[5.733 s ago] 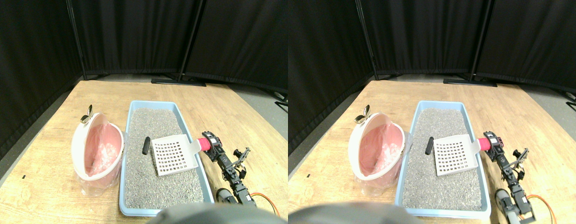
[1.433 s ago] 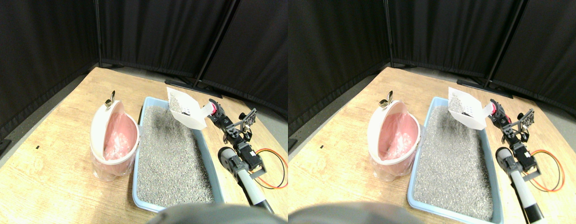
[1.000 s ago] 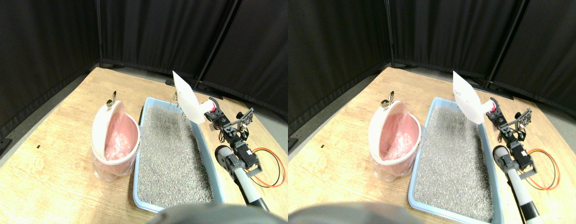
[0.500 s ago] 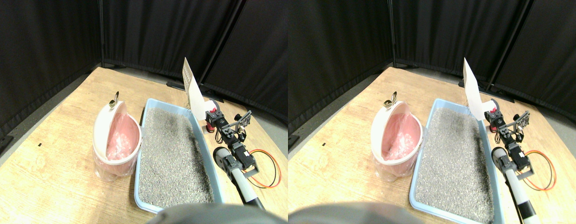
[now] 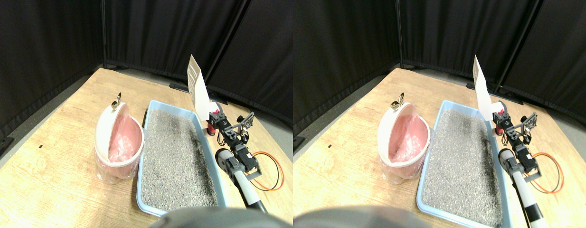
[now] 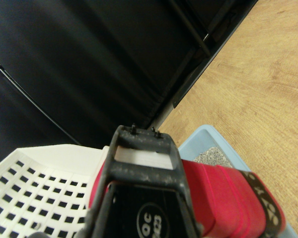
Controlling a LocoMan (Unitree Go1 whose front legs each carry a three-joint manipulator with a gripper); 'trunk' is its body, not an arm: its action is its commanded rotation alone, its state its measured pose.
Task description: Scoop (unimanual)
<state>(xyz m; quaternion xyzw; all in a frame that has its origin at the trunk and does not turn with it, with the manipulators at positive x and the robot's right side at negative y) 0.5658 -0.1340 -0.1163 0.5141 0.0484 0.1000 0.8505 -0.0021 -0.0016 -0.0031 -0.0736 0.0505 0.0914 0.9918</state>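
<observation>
A white slotted scoop [image 5: 196, 88] stands almost upright above the far right rim of the light blue litter tray [image 5: 142, 161]. My right gripper [image 5: 213, 118] is shut on the scoop's red handle [image 5: 211, 128], just outside that rim. In the wrist view the slotted blade [image 6: 35, 188] shows some grey lumps in it, and the red handle [image 6: 223, 198] runs beside the dark jaw frame. Grey litter [image 5: 174, 152] fills the tray. To the tray's left, a pink bin [image 5: 116, 142] with a white rim and a plastic liner leans with its mouth towards the tray.
A metal clip [image 5: 116, 101] sits on the bin's far rim. An orange cable [image 5: 270, 167] loops on the wooden table [image 5: 51, 142] beside my arm. Black curtains [image 5: 46, 33] and their stand base [image 5: 179, 87] close off the table's far side.
Over the last second and a half the scoop swung from a tilt over the tray's far end, litter spilling out, to near upright at the right rim. It has barely moved since half a second ago.
</observation>
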